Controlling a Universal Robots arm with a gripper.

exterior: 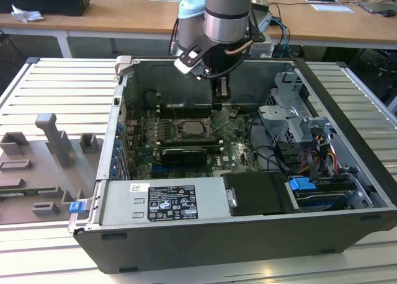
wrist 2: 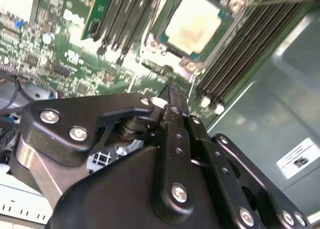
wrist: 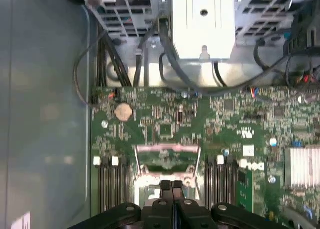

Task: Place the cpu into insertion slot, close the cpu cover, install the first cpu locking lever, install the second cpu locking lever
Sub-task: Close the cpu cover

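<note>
Hovering by seated cpu (wrist 2: 194, 19), gripper (wrist: 172, 185) pinched together, empty; cpu cover (wrist 2: 159, 43) looks thin, stiff sheet, so push its frame edge.

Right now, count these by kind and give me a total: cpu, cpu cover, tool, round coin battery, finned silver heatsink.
cpu: 1
cpu cover: 1
tool: 1
round coin battery: 1
finned silver heatsink: 1
Total: 5
</note>
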